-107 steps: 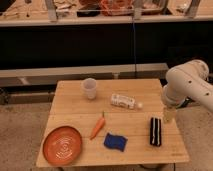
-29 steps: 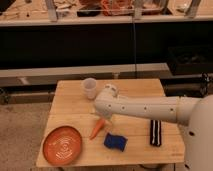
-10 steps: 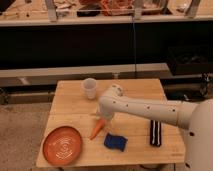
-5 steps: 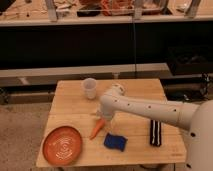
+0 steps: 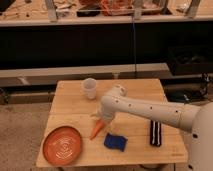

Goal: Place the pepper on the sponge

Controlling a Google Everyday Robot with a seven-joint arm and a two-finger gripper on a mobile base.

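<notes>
The pepper (image 5: pixel 95 131), a slim orange tapered vegetable, lies on the wooden table (image 5: pixel 135 95) left of centre, its tip pointing toward the front left. My gripper (image 5: pixel 103 120) is lowered onto the pepper's upper end and hides that end. It is open, its jaws set around the pepper, which still rests on the table. The sponge (image 5: pixel 115 142), a small bright blue pad, lies just right of the pepper's tip, toward the front, with nothing on it. My white arm (image 5: pixel 150 111) reaches in from the right across the table.
A round orange plate (image 5: pixel 62 145) sits at the front left corner. A small white cup (image 5: pixel 89 88) stands at the back left. A black block with white stripes (image 5: pixel 156 132) lies at the front right. Dark shelving runs behind the table.
</notes>
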